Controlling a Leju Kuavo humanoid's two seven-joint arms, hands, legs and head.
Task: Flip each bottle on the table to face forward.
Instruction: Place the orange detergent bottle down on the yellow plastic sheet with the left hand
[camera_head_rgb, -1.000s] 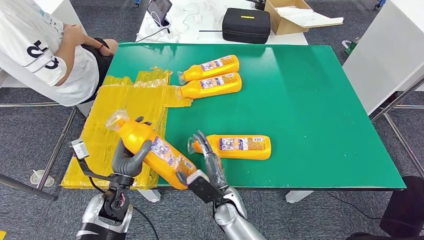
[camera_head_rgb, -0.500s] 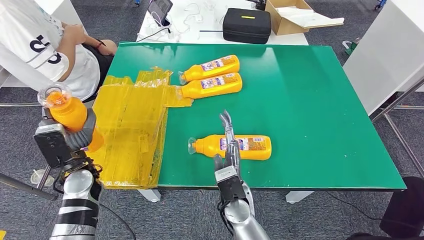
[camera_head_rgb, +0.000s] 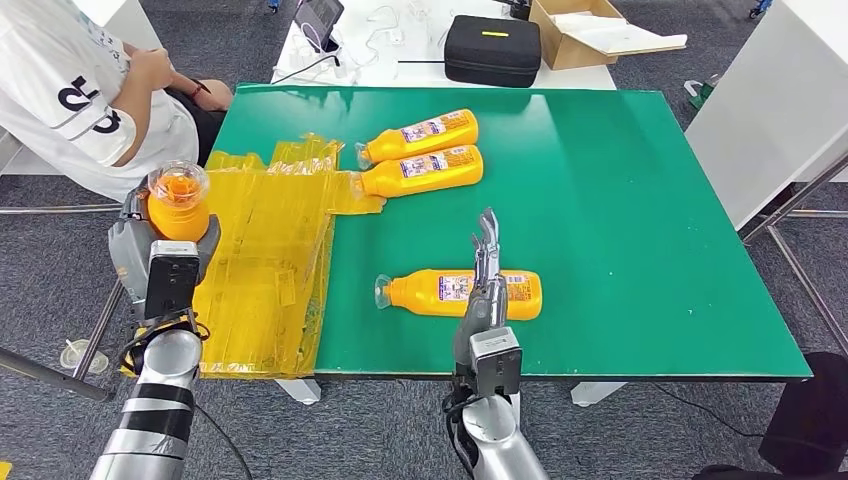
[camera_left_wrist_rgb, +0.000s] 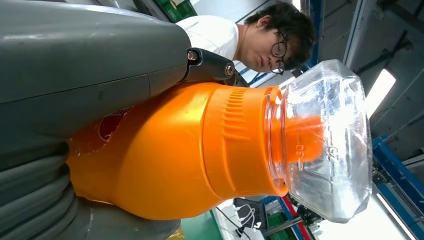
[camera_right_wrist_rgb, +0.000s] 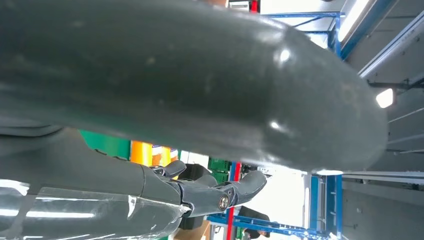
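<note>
Head view: person (camera_head_rgb: 90, 90) beside table (camera_head_rgb: 620, 200).

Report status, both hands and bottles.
Left hand grips one bottle, cap up, off the table. Right hand open above the near bottle. Two more bottles lying.

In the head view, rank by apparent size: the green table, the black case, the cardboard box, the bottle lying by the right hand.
1. Green table.
2. Bottle by the right hand, black case and cardboard box: they look close in size; the case and box sit farther away, so unranked.
</note>
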